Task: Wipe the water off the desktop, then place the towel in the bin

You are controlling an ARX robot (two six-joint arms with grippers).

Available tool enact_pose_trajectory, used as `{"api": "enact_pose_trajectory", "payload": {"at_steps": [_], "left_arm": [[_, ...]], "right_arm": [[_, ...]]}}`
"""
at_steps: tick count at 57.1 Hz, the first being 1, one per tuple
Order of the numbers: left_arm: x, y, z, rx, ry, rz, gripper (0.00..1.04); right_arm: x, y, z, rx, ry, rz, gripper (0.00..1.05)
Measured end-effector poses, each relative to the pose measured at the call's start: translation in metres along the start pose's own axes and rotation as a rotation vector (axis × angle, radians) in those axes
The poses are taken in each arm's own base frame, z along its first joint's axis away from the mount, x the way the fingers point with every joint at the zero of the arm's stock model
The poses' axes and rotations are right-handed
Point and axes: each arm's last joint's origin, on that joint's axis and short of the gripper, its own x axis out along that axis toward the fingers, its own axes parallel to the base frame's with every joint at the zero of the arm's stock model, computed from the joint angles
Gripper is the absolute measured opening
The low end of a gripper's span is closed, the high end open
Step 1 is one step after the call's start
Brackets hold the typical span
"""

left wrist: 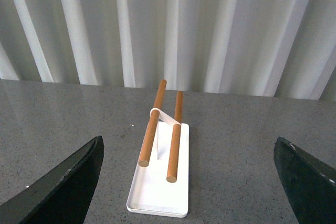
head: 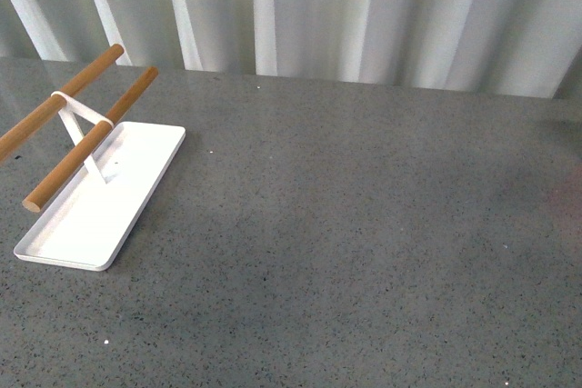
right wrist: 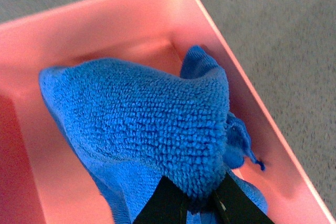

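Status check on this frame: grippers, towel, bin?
Right gripper shut on towel, towel inside pink bin, not released. Left gripper open, empty, facing white tray. No obstructions.

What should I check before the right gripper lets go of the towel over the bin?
1. Towel pinched in right gripper: ok.
2. Towel over the pink bin, inside its walls: ok.
3. Towel resting on the bin floor: cannot tell.
4. Desktop wiped dry: no puddle seen in the front view, ok.
5. Left gripper open and holding nothing, facing the white tray with its wooden bars: ok.
6. Bin's place on the desktop: cannot tell, it is outside the front view.
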Motion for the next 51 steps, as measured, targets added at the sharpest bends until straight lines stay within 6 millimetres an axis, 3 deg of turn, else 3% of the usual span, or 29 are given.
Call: {"api": "enact_pose_trajectory", "payload": {"at_steps": [3,15,20,30,35,43,51], "left_arm": [[0.0,0.0,0.0,0.0,0.0,0.0,0.98],[0.0,0.0,0.0,0.0,0.0,0.0,0.98],[0.0,0.0,0.0,0.0,0.0,0.0,0.98],[0.0,0.0,0.0,0.0,0.0,0.0,0.98],[0.0,0.0,0.0,0.0,0.0,0.0,0.98],[0.0,0.0,0.0,0.0,0.0,0.0,0.98],[0.0,0.0,0.0,0.0,0.0,0.0,0.98]], "right_arm": [[0.006,0.0,-0.008,-0.006,0.055,-0.017,0.04],[0.02,0.005,-0.04,0.016,0.22,0.049,0.36],[0.021,0.006,-0.045,0.022,0.237,0.049,0.49],[0.021,0.006,-0.048,0.062,0.265,0.075,0.86],[0.018,0.006,-0.046,0.074,0.264,0.087,0.99],[0.005,0.006,-0.034,0.095,0.233,0.114,0.97],[-0.024,0.005,-0.001,0.109,0.124,0.145,0.98]]}}
